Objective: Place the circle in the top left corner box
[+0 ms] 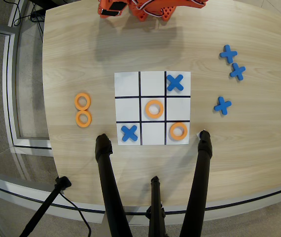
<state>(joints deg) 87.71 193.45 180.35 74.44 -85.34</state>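
An orange ring lies flat inside the corner cell of the white 3x3 paper grid that is farthest from the orange arm, at the lower right in the overhead view. Another ring lies in the centre cell. Two more rings lie on the table left of the grid. Blue crosses sit in the upper right cell and the lower left cell. The orange arm is folded at the top edge, far from the grid. Its gripper is cut off by the frame, so its jaws are unclear.
Three loose blue crosses lie on the table right of the grid. Black tripod legs stand on the table just below the grid. The wooden table's curved edge runs along the left and bottom.
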